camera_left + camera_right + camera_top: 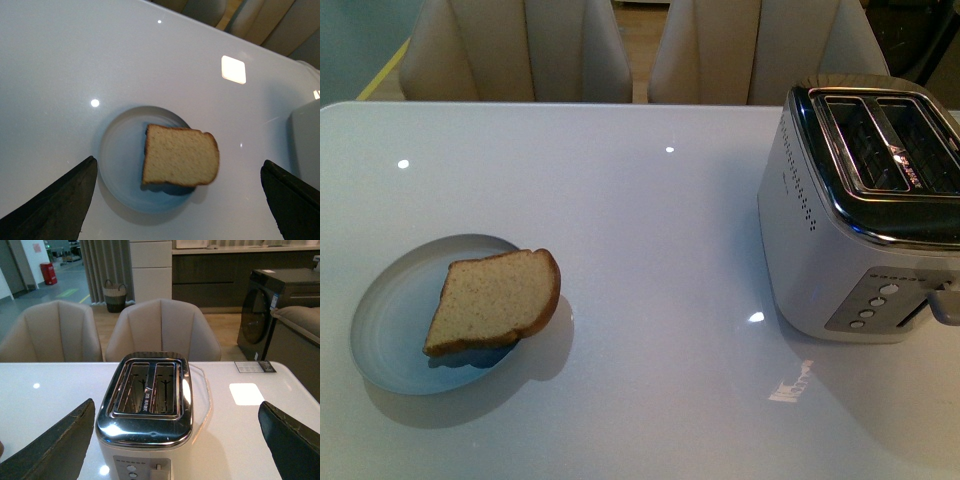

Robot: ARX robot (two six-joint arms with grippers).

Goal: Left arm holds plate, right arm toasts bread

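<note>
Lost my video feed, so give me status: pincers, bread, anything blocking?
Left pincer open over plate, empty. Right pincer open over toaster. Bread on plate, overhanging rim. Slots empty, nothing blocking.

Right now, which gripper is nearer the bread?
Left. Left gripper hangs open above the bread; right gripper hangs open facing the toaster, well away from it.

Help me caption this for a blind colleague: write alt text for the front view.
A slice of brown bread lies on a pale blue plate at the left of a glossy white table, its rounded crust overhanging the rim. A silver two-slot toaster stands at the right, slots empty.
</note>
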